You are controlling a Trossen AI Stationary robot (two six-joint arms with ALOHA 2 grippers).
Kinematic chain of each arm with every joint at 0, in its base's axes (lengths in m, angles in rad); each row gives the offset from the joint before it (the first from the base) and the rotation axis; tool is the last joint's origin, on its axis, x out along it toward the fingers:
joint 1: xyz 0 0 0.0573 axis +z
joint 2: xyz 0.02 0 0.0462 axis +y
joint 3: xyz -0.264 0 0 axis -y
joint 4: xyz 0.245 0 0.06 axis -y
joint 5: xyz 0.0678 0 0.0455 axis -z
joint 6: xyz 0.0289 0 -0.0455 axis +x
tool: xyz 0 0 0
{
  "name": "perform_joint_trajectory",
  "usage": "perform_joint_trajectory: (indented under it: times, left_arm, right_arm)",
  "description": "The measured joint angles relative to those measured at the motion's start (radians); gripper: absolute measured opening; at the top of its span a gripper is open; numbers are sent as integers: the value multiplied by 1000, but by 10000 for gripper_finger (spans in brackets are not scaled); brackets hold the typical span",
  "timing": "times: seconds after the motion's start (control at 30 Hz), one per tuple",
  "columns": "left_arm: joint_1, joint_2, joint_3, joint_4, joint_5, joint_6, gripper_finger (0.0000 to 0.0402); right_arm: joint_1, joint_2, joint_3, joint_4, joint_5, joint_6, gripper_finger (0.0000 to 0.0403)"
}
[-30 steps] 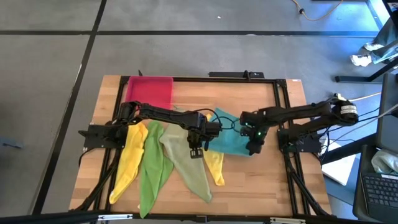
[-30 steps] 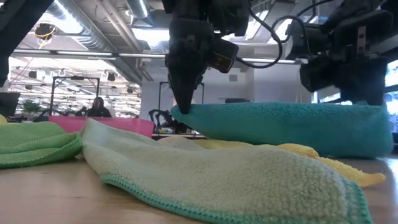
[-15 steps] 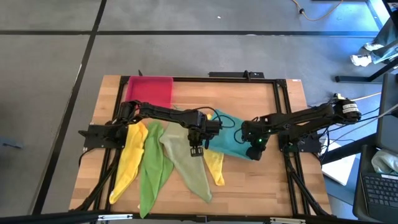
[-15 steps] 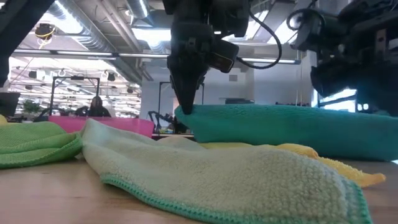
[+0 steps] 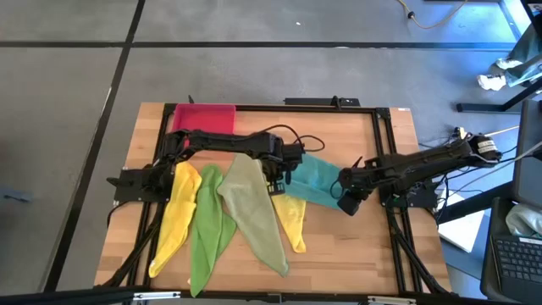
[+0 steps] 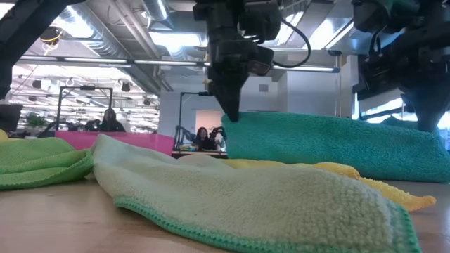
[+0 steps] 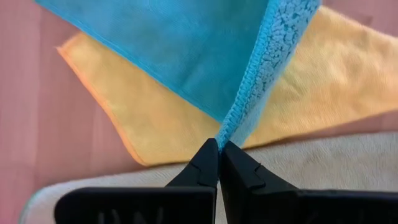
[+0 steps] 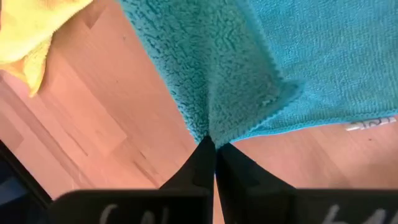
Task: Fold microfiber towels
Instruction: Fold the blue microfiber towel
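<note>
Teal towel (image 5: 315,181) sits centre-right of the frame on my worktop (image 5: 339,246); left gripper (image 5: 277,179) jaws clamp its left corner, right gripper (image 5: 345,203) jaws clamp its right corner.

Both arms stretched in toward the middle of the table, grippers pinched tight.

The left arm runs from its base at the left edge across past the centre, wrist bent down, and the left gripper (image 5: 277,176) has its fingers (image 7: 205,165) clamped together on an edge of the teal towel (image 5: 315,180). The right arm comes low from the right edge, and the right gripper (image 5: 346,203) is closed too, nipping that towel's other end.
</note>
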Motion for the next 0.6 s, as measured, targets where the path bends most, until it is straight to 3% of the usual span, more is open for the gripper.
perform_joint_trajectory:
  times: [0.6]
  left_arm:
    - [-42, 4, 0, 83, 19, 25, 0]
  right_arm:
    - [91, -1, 0, 100, 22, 173, 9]
